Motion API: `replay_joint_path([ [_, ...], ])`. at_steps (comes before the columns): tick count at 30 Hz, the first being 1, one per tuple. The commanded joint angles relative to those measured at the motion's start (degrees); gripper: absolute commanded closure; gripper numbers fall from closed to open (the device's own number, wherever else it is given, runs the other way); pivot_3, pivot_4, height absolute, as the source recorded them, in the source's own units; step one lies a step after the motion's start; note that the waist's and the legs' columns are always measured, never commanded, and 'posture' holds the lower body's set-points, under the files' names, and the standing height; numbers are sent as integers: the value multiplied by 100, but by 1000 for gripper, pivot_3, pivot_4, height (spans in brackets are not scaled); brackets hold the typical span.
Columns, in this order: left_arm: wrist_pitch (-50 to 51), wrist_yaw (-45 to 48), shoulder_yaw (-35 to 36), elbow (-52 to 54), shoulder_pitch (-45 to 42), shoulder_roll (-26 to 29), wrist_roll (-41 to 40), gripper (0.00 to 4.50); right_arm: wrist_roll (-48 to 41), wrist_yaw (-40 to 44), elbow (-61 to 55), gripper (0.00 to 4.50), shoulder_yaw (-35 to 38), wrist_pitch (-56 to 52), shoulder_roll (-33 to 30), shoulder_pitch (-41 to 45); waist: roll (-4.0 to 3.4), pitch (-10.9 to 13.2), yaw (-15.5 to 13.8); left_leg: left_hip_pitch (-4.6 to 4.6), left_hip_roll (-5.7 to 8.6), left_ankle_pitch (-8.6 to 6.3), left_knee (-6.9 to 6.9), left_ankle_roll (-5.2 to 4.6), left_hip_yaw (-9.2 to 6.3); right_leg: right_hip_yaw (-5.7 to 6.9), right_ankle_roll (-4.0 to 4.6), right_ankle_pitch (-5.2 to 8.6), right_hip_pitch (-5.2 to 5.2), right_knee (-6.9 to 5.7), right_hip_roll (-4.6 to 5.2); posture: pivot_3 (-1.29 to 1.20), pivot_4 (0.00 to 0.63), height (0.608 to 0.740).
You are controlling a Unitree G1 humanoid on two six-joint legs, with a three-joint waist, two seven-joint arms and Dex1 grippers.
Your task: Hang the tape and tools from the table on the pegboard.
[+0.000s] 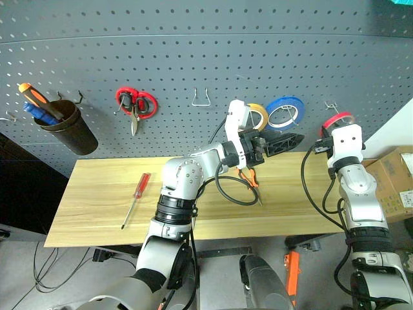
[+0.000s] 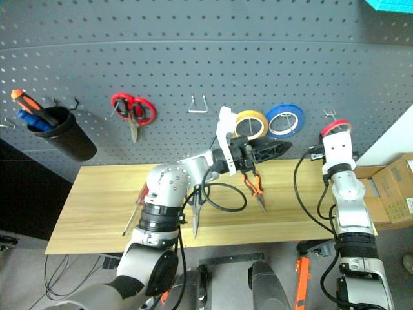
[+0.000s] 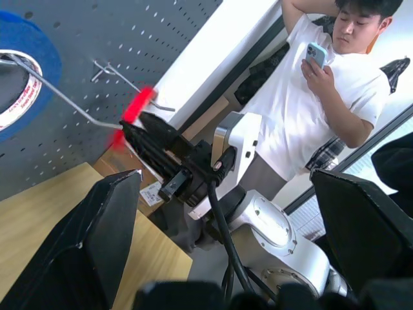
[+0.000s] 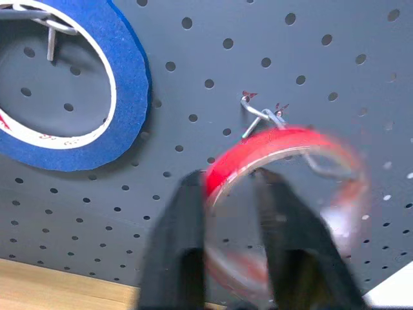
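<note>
Left gripper (image 1: 284, 143): wide open | red tape (image 4: 284, 168): on pegboard (image 4: 271, 39) hook

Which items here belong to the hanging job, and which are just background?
Job: red tape at its hook, pliers, red-handled screwdriver, dark-handled scissors, table, pegboard.
Background: blue roll, yellow roll, red-handled scissors, cup, person.

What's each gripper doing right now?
Left gripper: open, holding nothing.
Right gripper: fingers astride the red tape at its hook; grip cannot be told.
</note>
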State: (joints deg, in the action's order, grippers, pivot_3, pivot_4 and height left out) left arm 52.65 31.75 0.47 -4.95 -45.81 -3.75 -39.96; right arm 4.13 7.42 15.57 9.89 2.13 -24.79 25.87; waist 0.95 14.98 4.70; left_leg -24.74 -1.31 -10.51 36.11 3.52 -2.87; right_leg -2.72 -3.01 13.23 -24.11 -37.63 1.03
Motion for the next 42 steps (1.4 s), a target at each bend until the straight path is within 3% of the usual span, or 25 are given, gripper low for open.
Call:
replay_joint_path([
  [1, -122, 3, -40, 139, -89, -61, -35, 0, -51, -59, -160, 1871, 77, 141, -36, -2, 0, -1, 0, 2, 0, 2, 0, 0, 0, 0, 0, 0, 0, -4, 0, -88, 141, 740],
  [7, -111, -39, -21, 194, -51, 17, -27, 0, 12, -295, -669, 30, 109, -179, 126, -451, -1, -23, 0, 8, 1, 9, 1, -1, -1, -1, 0, 0, 0, -21, 0, -86, 147, 740],
  [13, 67, -271, -22, 627, 368, 334, -9, 0, -68, 30, -2316, 30, -167, -1057, 342, -1740, -16, -61, -1, 8, 0, 8, -1, -2, -1, -4, -25, 16, -2, -22, -1, -81, 177, 740],
  [16, 181, -495, -214, 948, 967, 588, 178, 0, -255, 265, -3256, 30, -463, -2156, 535, -2278, -16, -66, 14, 17, -2, 9, 2, -3, 5, -14, -27, 17, -1, -32, -2, -79, 191, 740],
  [22, 172, -1040, -342, 1396, 1914, 851, 577, 0, -523, 502, -3916, 30, -1062, -4439, 882, -2118, -12, -72, 17, 50, -20, 15, 2, -13, 10, -25, 8, 3, 11, -40, -23, -70, 224, 740],
  [26, -85, -958, -513, 1632, 2674, 1495, 1025, 0, -789, 562, -3531, 30, -1312, -5604, 1319, -1299, -5, -68, 29, 60, -25, 20, 2, -22, 17, -43, 52, 7, 10, -41, -34, -50, 240, 740],
  [30, -145, -921, -410, 1841, 3111, 1794, 1081, 0, -867, 573, -2745, 30, -1474, -6116, 1528, -531, 13, -58, 4, 70, -35, 20, -3, -22, 24, -62, 56, 6, 8, -41, -51, -12, 254, 740],
  [42, 119, -1316, -102, 2739, 3849, 1691, 902, 0, -794, 821, -389, 30, -1728, -5468, 1604, 496, 68, -17, -221, 42, -35, 12, -14, -25, 46, -72, 38, 3, -8, -9, -44, 78, 284, 740],
])
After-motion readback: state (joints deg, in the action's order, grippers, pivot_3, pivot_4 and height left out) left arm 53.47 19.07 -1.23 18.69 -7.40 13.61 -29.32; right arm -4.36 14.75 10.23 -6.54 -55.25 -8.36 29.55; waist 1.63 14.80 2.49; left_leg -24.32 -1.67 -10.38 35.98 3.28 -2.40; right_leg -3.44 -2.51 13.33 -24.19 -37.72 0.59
